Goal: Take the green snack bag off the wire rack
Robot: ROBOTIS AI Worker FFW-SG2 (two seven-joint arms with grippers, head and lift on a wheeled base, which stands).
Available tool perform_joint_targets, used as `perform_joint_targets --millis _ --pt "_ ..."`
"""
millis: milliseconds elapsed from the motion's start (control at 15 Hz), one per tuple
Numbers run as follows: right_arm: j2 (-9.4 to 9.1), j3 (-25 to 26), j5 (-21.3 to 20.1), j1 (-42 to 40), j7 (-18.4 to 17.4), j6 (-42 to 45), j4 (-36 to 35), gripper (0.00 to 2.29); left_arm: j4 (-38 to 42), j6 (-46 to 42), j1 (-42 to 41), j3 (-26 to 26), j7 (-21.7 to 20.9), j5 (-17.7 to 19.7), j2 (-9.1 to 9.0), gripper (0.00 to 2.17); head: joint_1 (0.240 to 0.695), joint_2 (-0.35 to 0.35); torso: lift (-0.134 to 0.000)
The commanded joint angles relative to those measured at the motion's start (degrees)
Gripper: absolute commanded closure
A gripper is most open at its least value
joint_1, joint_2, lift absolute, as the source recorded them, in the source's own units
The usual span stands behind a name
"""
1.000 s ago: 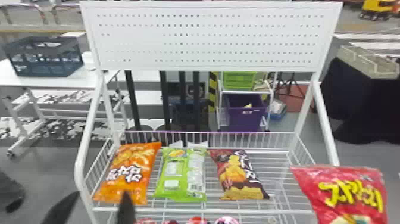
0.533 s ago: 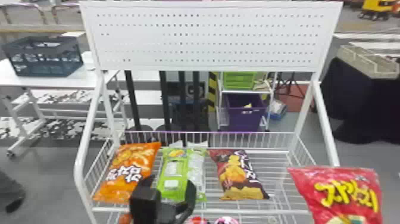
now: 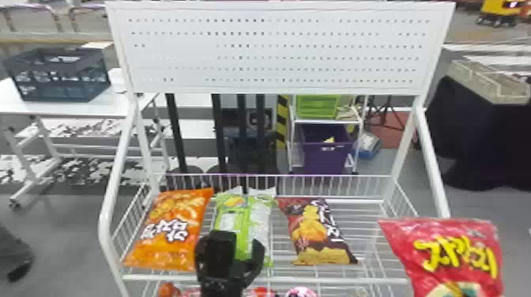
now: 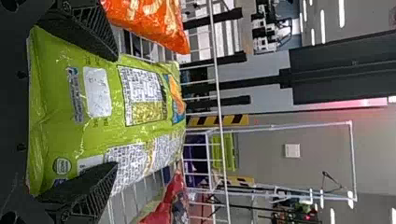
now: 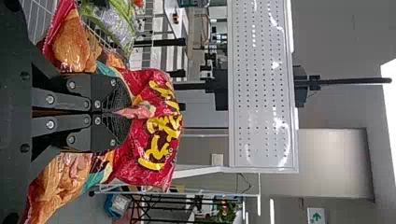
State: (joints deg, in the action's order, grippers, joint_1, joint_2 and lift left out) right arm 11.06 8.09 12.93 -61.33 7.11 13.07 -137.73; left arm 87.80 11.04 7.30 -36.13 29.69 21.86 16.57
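Evidently the reach is nearing completion, with grip and lift remaining: at lower centre, the left gripper [image 3: 238, 243] is holding its fingers apart over the green snack bag [image 3: 228, 217]. At lower right, a red bag [image 3: 454, 252] is hanging, the right gripper [image 5: 127, 113] pinching it. Left to right, the wire rack [image 3: 336, 281] is carrying an orange bag [image 3: 170, 229], the green one and a maroon bag [image 3: 314, 233].
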Motion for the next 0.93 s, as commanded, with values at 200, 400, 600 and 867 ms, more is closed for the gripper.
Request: perform_joint_targets --millis 200,400,600,867 --pt "0.28 0.1 0.1 0.1 -0.1 -0.5 0.0 2.18 -1.0 -0.2 0.9 -0.4 3.3 1.0 -0.13 1.47 0.499 0.000 0.000" --pt "0.37 -0.3 0.0 0.6 -0.2 -0.9 0.2 2.18 0.2 0.2 0.1 -0.2 2.5 1.2 0.66 1.71 0.499 0.000 0.000" --pt "0.37 -0.4 -0.1 0.9 -0.4 -1.1 0.4 2.17 1.7 0.0 -1.1 0.4 2.7 1.2 1.01 1.80 0.499 0.000 0.000" --pt "0.37 -0.5 -0.2 1.2 -0.4 -1.1 0.6 2.17 9.0 -0.4 -5.7 2.0 4.0 -0.1 1.89 1.79 0.499 0.000 0.000"
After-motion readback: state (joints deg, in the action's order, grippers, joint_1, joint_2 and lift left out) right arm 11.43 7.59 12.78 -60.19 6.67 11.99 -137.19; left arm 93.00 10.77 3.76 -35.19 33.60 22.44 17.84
